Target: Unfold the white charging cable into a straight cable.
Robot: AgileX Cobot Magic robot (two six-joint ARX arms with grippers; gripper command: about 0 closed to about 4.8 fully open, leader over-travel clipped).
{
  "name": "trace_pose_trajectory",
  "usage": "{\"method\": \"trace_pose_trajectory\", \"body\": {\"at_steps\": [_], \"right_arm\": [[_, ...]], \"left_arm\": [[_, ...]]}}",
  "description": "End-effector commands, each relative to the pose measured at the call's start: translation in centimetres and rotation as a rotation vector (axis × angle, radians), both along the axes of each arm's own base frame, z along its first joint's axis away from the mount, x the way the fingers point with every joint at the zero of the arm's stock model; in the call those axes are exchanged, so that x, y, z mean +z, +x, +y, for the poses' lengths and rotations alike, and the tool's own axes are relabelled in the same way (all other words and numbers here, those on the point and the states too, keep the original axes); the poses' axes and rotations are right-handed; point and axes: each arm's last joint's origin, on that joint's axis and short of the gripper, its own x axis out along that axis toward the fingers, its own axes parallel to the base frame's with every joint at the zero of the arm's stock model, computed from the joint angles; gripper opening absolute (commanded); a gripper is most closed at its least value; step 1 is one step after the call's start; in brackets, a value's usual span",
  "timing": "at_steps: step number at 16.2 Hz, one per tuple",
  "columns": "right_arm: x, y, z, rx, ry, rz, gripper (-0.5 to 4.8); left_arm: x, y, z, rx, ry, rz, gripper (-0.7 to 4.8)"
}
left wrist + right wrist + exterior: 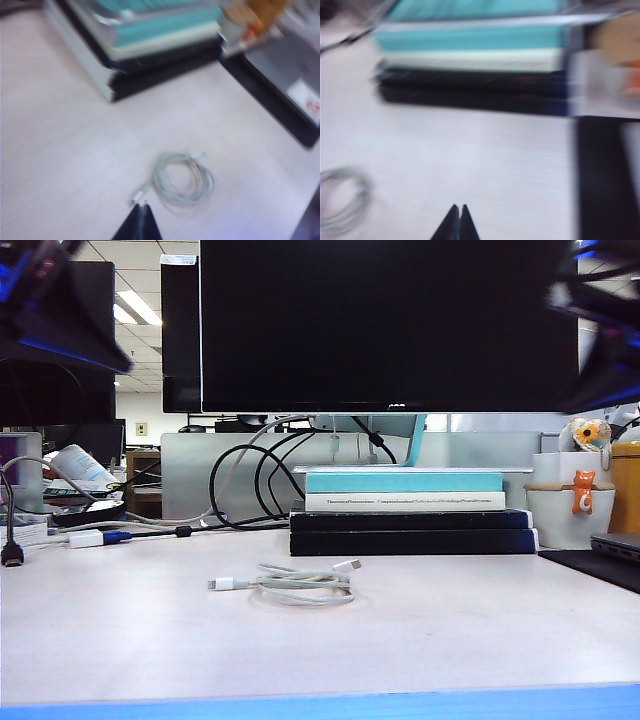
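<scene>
Nearest the exterior camera, the pale desk top point(120, 640) is bare up to the thin off-white charging cable point(300, 583), which lies wound in a small flat coil in front of a stack of dark and teal books point(410, 515), its two white plug ends sticking out of the loop. Both arms are only dark blurs at the upper corners, well above the desk. In the left wrist view, the left gripper point(141, 207) shows its black fingertips pressed together with nothing between them, hanging just short of the coil's loose plug; the cable is a tidy ring of several turns on the desk. In the right wrist view, the right gripper point(457, 209) is likewise closed and empty, with the coil point(340, 200) off to one side, apart from it. By my reading, no unfolding has begun: gripping both ends and drawing them apart is all left.
</scene>
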Motion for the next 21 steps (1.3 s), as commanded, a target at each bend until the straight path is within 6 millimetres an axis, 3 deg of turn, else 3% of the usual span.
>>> {"method": "trace_pose_trajectory", "body": {"at_steps": [1,3,7,11,13,14,16,21], "right_arm": [[0.3,1.9,0.8,0.135,-0.023,0.101,-0.09],[0.3,3.0,1.4,0.193,-0.004,0.157,-0.09],[0.6,4.9,2.9,0.328,0.038,0.212,-0.09],[0.2,7.6,4.9,0.462,-0.035,0.339,-0.08],[0.1,8.9,5.7,0.521,-0.066,0.372,-0.03],[0.0,9.6,6.2,0.566,-0.103,0.384,0.65],[-0.2,10.8,7.0,0.616,-0.17,0.415,1.62],[-0.9,12.9,9.7,0.722,-0.265,0.512,1.62]], "left_arm": [[0.5,0.4,-1.9,0.003,0.196,-0.033,-0.06],[0.3,0.4,-2.5,0.014,0.293,-0.043,-0.06],[-0.3,0.2,-2.7,0.002,0.295,0.02,-0.06],[-1.5,0.5,-2.9,-0.009,0.249,0.147,0.04],[-1.9,0.6,-3.0,0.01,0.237,0.202,1.11],[-2.1,0.6,-3.0,0.017,0.231,0.221,2.01],[-2.0,0.6,-3.1,-0.006,0.206,0.223,2.2],[-1.9,0.6,-3.2,-0.022,0.173,0.231,2.2]]}}
